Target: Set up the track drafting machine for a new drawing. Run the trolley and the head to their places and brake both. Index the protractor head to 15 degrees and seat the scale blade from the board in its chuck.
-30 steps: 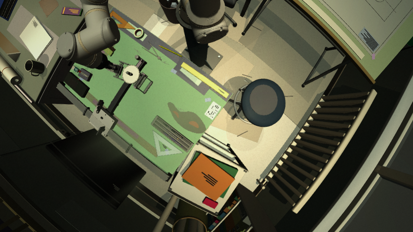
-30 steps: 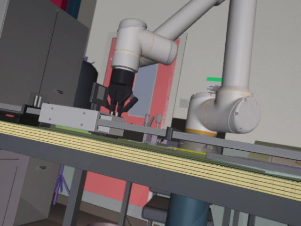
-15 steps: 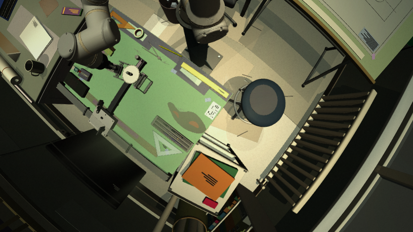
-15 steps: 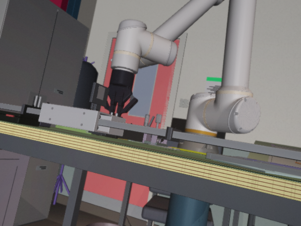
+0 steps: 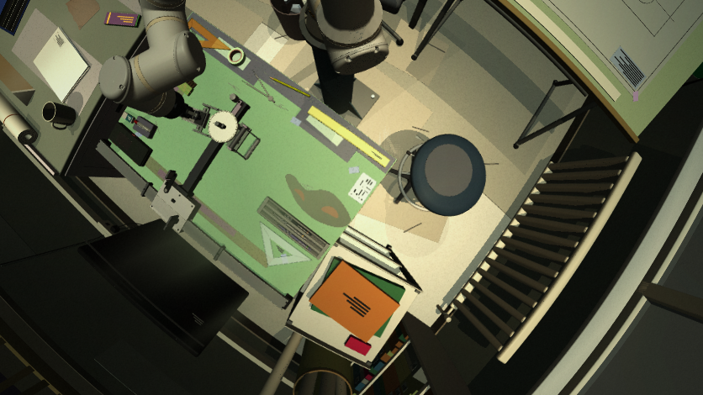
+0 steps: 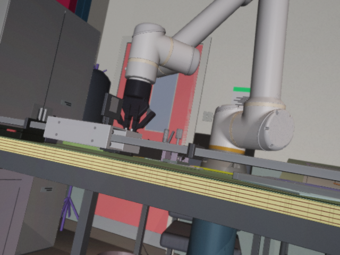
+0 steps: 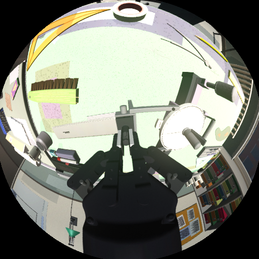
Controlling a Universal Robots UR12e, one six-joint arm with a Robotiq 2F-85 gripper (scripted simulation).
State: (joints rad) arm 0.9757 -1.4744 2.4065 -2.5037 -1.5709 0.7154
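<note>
The white scale blade (image 7: 83,126) runs into the grey chuck block (image 7: 126,120), which is joined by a short bar to the round white protractor head (image 7: 182,130) (image 5: 222,126). The head rides on the dark vertical arm (image 5: 204,162) that runs down to the grey trolley (image 5: 172,201) on the track along the board's lower-left edge. A knurled knob (image 7: 221,89) sticks out beyond the head. My gripper (image 7: 125,141) (image 6: 129,126) (image 5: 199,118) is at the chuck, closed on a small dark knob (image 7: 125,134) on the chuck's near side.
A black box (image 5: 130,145) and an eraser block (image 5: 145,126) lie just left of the gripper. A brush (image 7: 54,89) lies further up the green board. A tape roll (image 5: 236,55), an orange triangle (image 5: 206,37), a yellow ruler (image 5: 344,133) and a clear set square (image 5: 282,248) line the board's edges.
</note>
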